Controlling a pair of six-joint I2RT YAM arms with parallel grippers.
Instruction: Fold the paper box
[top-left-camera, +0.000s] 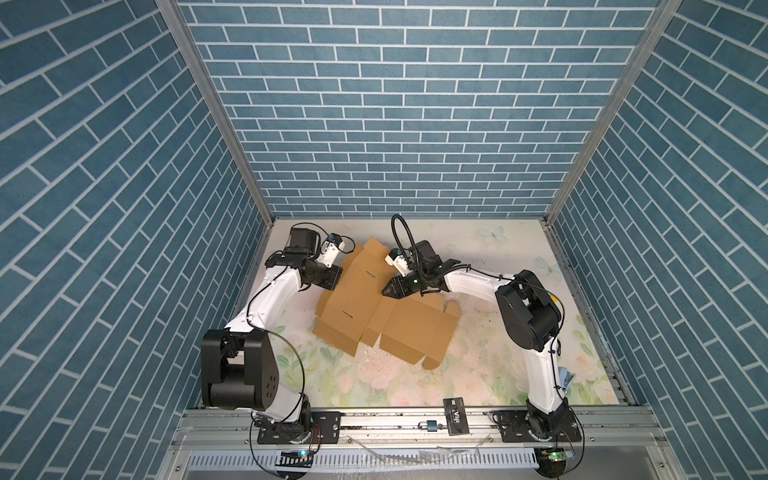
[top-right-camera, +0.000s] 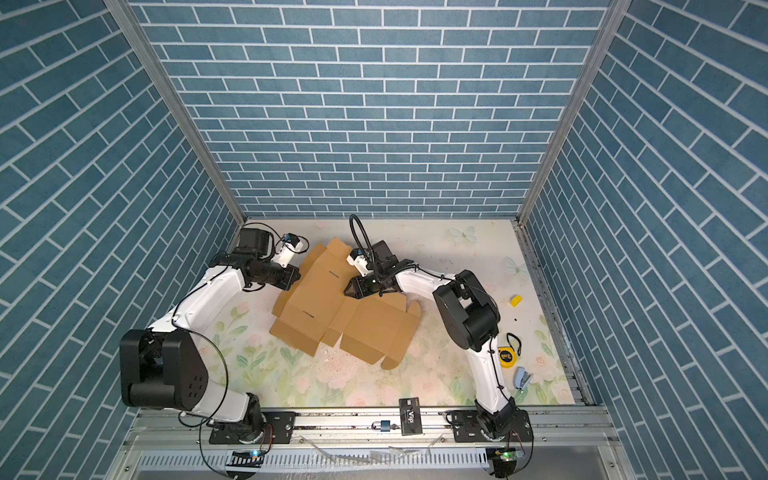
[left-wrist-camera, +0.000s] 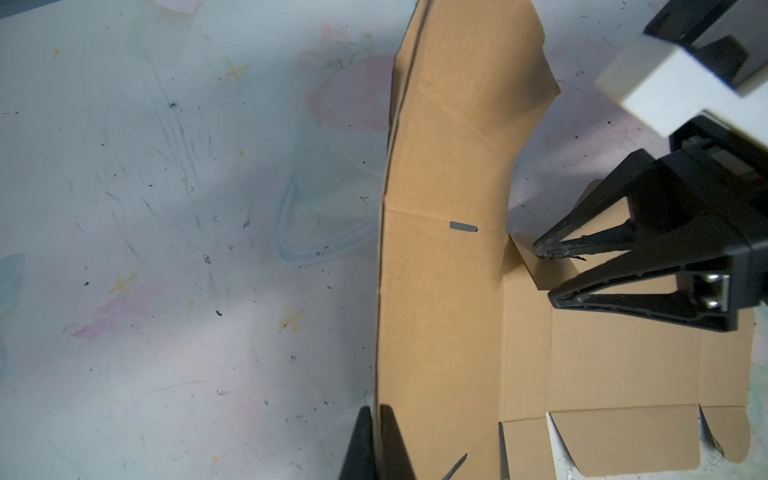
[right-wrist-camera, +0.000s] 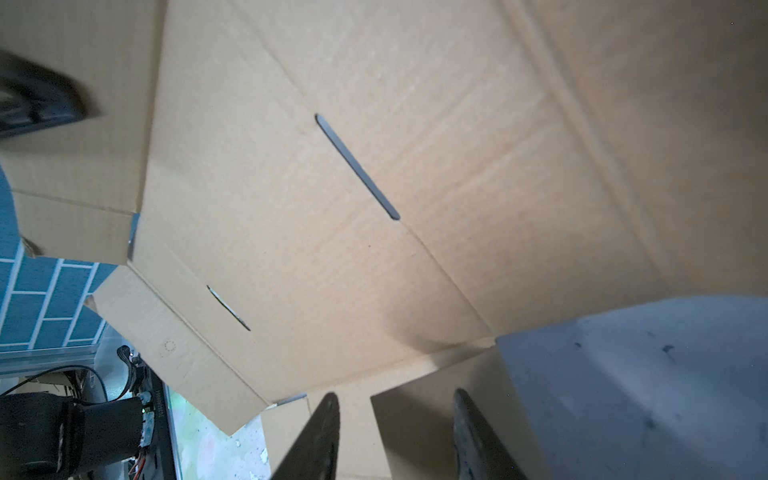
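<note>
The paper box (top-left-camera: 365, 309) (top-right-camera: 328, 309) is a tan die-cut cardboard sheet lying partly folded mid-table, its left panel raised. My left gripper (left-wrist-camera: 376, 413) (top-left-camera: 337, 281) is shut on the edge of that raised panel (left-wrist-camera: 440, 291), one finger on each face. My right gripper (top-left-camera: 384, 292) (top-right-camera: 347, 292) reaches in from the right and points at the sheet's middle. Its fingers (right-wrist-camera: 328, 419) stand apart, and a small inner flap (right-wrist-camera: 419, 419) lies between them. The left wrist view shows the same right gripper (left-wrist-camera: 546, 272) with a fingertip on each side of that flap (left-wrist-camera: 536, 266).
A black card (top-right-camera: 410, 422) and a padlock (top-right-camera: 384, 425) lie on the front rail. A yellow block (top-right-camera: 515, 301), a tape measure (top-right-camera: 506, 356) and a blue stapler (top-right-camera: 523, 379) sit at the right. Blue brick walls close in three sides.
</note>
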